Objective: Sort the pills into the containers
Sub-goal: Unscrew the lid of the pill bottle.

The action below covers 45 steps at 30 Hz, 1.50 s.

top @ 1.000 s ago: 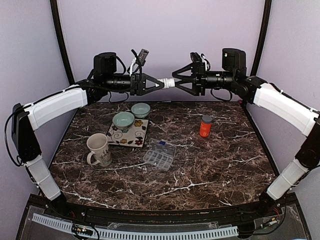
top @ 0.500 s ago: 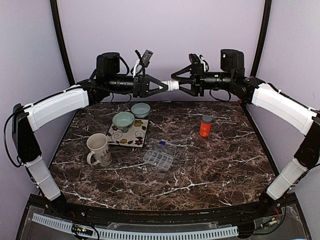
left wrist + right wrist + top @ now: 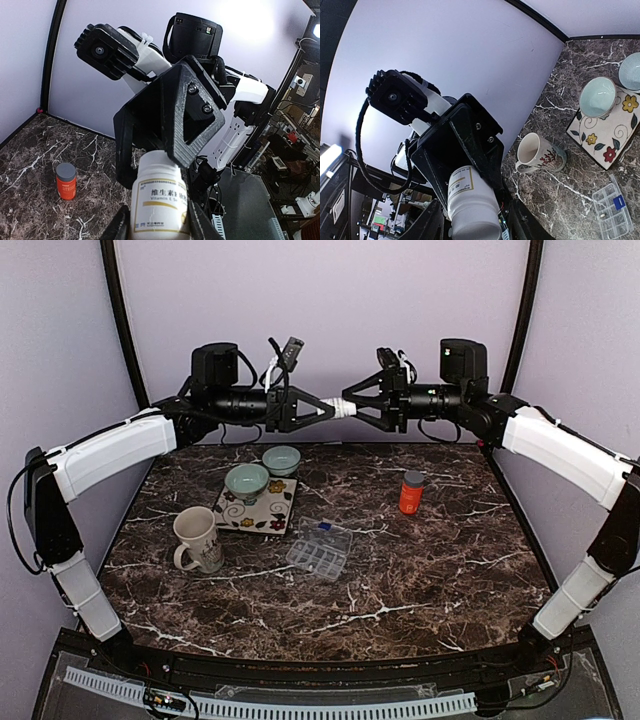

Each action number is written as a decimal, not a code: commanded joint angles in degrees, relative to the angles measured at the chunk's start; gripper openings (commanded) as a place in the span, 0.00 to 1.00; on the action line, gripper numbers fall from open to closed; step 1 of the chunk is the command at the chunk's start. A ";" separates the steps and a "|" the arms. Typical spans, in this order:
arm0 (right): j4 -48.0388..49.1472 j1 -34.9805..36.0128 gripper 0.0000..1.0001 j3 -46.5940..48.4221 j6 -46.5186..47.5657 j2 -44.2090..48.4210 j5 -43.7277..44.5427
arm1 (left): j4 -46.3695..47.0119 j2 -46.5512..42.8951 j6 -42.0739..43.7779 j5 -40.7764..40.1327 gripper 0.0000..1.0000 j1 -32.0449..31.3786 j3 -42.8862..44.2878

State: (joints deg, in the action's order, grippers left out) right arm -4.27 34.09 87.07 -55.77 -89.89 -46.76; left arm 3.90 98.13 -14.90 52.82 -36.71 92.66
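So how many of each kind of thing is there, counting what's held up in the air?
Pill bottles: 2
Green bowls: 2
Mug: 1
Flowered plate: 1
Clear organiser box: 1
Total: 7

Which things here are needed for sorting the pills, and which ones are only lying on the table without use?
For the job:
white pill bottle, raised above the table
clear organiser box
orange bottle, probably more pills

Only lying about:
cream mug
green bowls
flowered tile
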 commanded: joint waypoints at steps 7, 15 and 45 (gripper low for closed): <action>1.96 -0.30 0.40 0.29 0.79 0.72 -0.97 | -0.30 -1.51 1.38 -0.29 0.00 -0.12 2.40; -0.37 -0.07 0.13 1.28 3.58 0.46 -1.06 | -0.17 -1.38 1.18 -0.78 0.00 -0.02 2.90; -7.49 0.98 0.05 5.72 41.88 5.26 3.10 | 17.04 2.92 -27.47 13.55 0.00 2.77 6.35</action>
State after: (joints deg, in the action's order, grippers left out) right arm -9.69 35.24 92.16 -18.65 -86.91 -46.04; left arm 15.35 101.65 -39.07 64.14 -35.24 97.14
